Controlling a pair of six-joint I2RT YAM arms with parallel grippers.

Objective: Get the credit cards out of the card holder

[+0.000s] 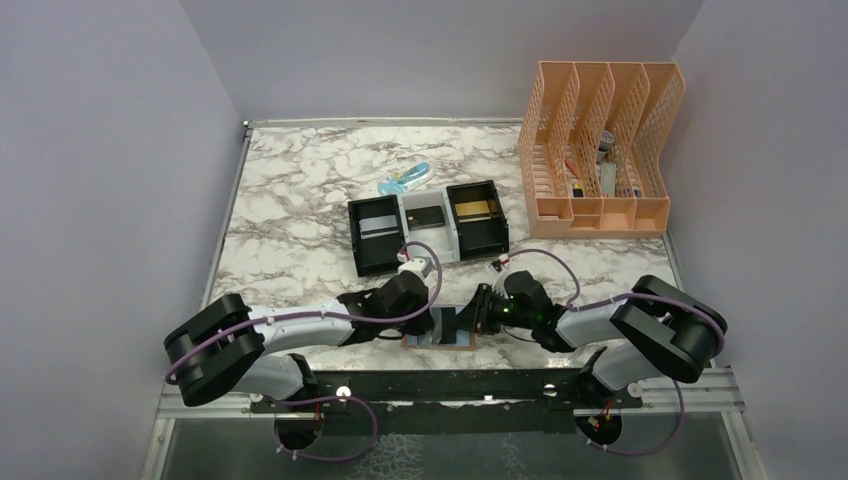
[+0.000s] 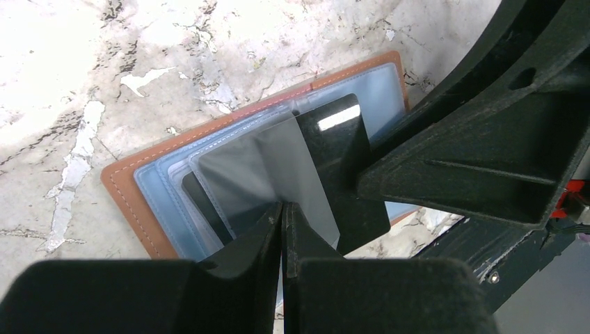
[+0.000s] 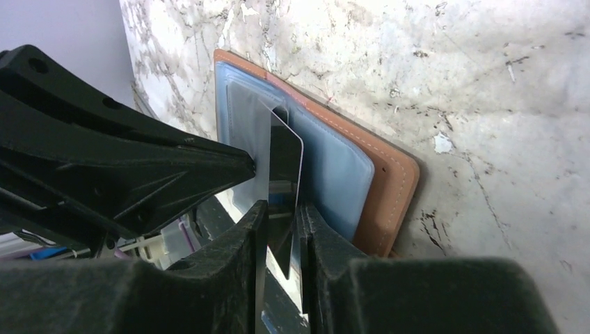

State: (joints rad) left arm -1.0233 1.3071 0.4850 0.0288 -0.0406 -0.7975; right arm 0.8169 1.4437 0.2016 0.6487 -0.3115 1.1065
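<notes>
The right gripper [image 3: 282, 223] has its fingers standing a little apart on either side of a dark card [image 3: 285, 160] that rises on edge out of the card holder [image 3: 389, 181]. Whether the pads actually press the card cannot be told. The left gripper [image 2: 282, 223] has its fingers drawn together with only a hairline between them. Their tips sit at the 6 o'clock edge of a translucent grey pocket sleeve [image 2: 243, 170], and the same dark card rises just beside them at 2 o'clock. The card holder lies open and flat on the marble table [image 3: 487, 83], with pale blue-grey pockets facing up inside a tan leather border. In the top view it sits at 6 o'clock on the table, just in front of the arm bases, with one gripper at either side of it. Toward 12 o'clock from it, near the table's middle, stands a black-and-white tray [image 1: 356, 240] with three compartments. Its 9 o'clock compartment holds a silvery grey card [image 1: 378, 224], the middle one a black card [image 1: 429, 216], and the 3 o'clock one a gold card [image 1: 474, 207]. A pale blue object [image 1: 405, 180] lies just beyond the tray at 12 o'clock. At 2 o'clock on the table is a peach slotted organiser [image 1: 600, 215]. A few small items stand in its slots, too small to identify.
</notes>
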